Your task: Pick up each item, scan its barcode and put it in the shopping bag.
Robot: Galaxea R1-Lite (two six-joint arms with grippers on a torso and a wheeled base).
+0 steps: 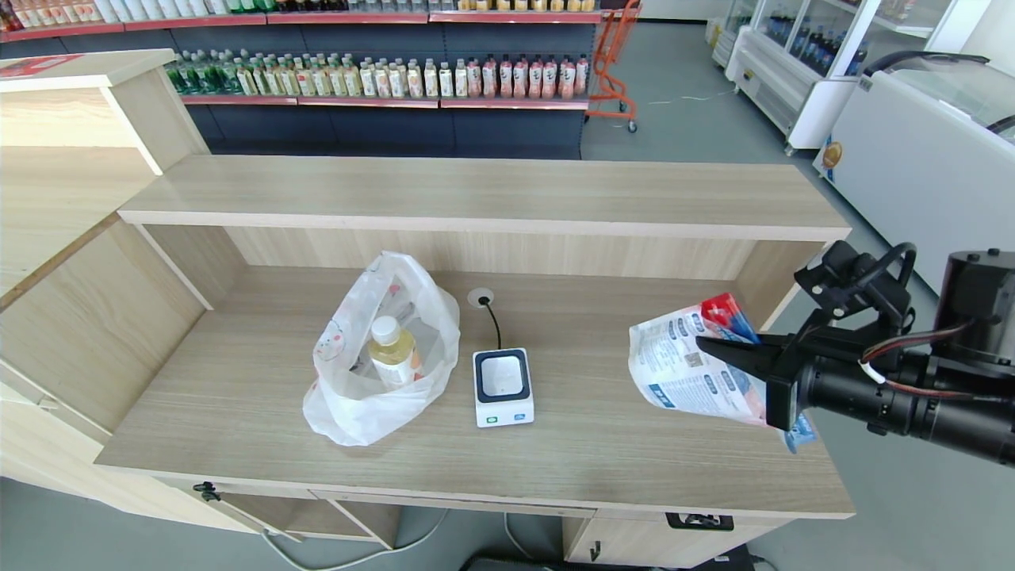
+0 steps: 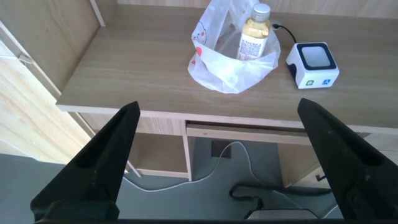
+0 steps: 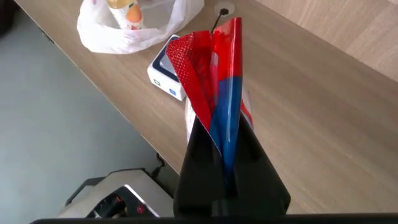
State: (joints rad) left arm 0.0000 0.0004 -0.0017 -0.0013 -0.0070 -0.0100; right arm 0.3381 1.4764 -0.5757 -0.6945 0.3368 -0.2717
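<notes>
A white, red and blue snack pouch (image 1: 698, 365) hangs above the right end of the counter, with my right gripper (image 1: 718, 349) shut on it. In the right wrist view the pouch's red and blue sealed edge (image 3: 217, 81) sticks up from between the black fingers (image 3: 255, 168). The white barcode scanner (image 1: 503, 386) sits mid-counter, left of the pouch. A white plastic shopping bag (image 1: 373, 357) stands left of the scanner, holding a yellow bottle with a white cap (image 1: 392, 349). My left gripper (image 2: 224, 162) is open, held off the counter's front edge, above its top.
A raised wooden ledge (image 1: 476, 194) runs behind the counter, with side walls at both ends. The scanner's black cable (image 1: 493, 321) runs back to a grommet. Bare counter lies between scanner and pouch. A drawer front (image 2: 249, 134) sits under the counter edge.
</notes>
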